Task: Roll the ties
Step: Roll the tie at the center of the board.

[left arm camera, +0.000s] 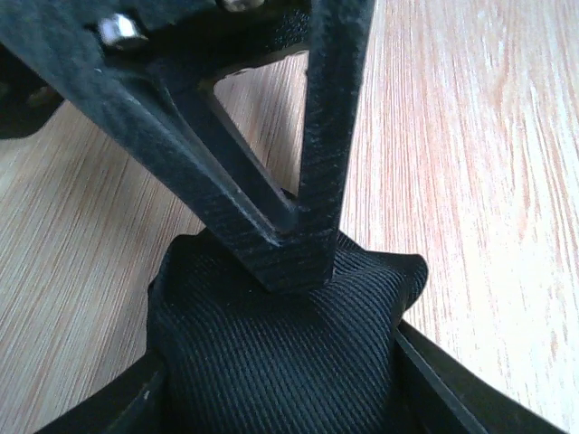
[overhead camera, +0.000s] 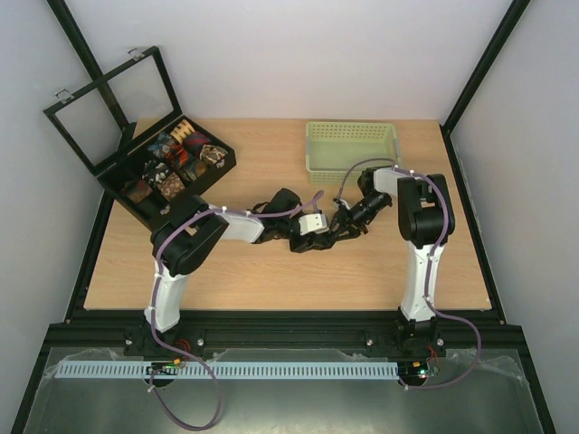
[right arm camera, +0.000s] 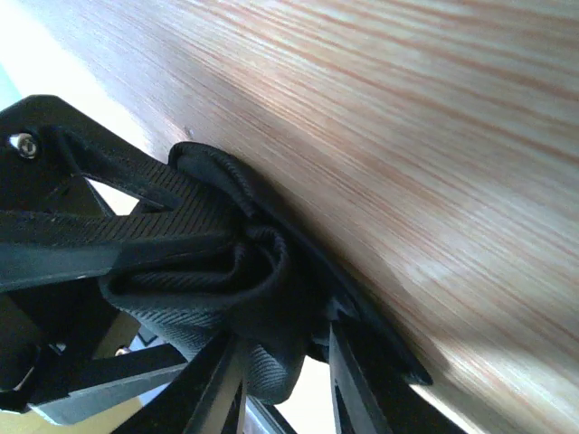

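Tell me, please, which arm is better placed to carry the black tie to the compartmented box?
Left, probably: the left gripper holds the black tie, and the box stands on its side of the table.

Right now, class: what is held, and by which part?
The left gripper clamps the black tie by its sides; right gripper: cannot tell.

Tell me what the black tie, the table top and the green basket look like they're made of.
Black tie: woven fabric, matte, with fine diagonal twill ribs and soft folds; the fibre can't be told.
Table top: wood or wood-look laminate, pale, with straight grain lines and a slight sheen.
Basket: probably plastic, pale green, with evenly perforated walls.
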